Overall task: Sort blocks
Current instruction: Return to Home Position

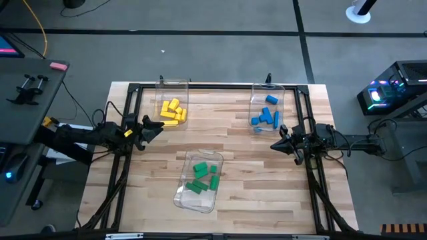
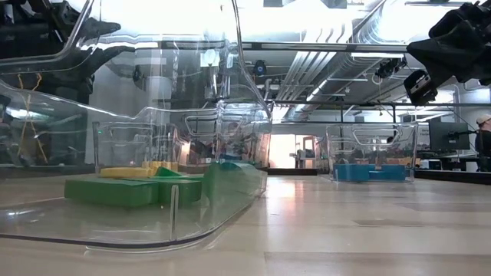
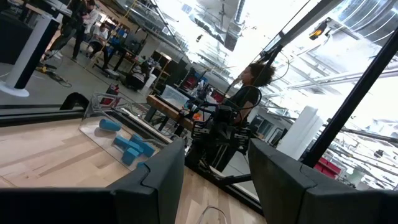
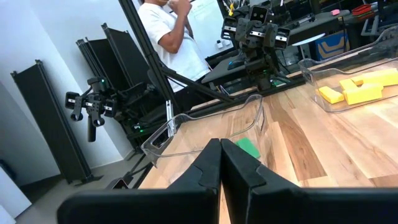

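Yellow blocks (image 1: 173, 111) piled in top-left bin (image 1: 172, 82), blue blocks (image 1: 267, 115) in top-right bin (image 1: 268, 86), green blocks (image 1: 203, 177) in near bin (image 1: 193, 203), maybe five to seven each

Blocks (image 1: 172, 111) lie in three bins (image 1: 172, 89): two far left and right, one front-centre.

Matt blocks (image 1: 172, 111) lie in glossy plastic bins (image 1: 172, 83) on a wooden table (image 1: 267, 180).

yellow blocks (image 1: 172, 111) | blue blocks (image 1: 267, 115) | green blocks (image 1: 203, 177) | light wood table (image 1: 260, 187)
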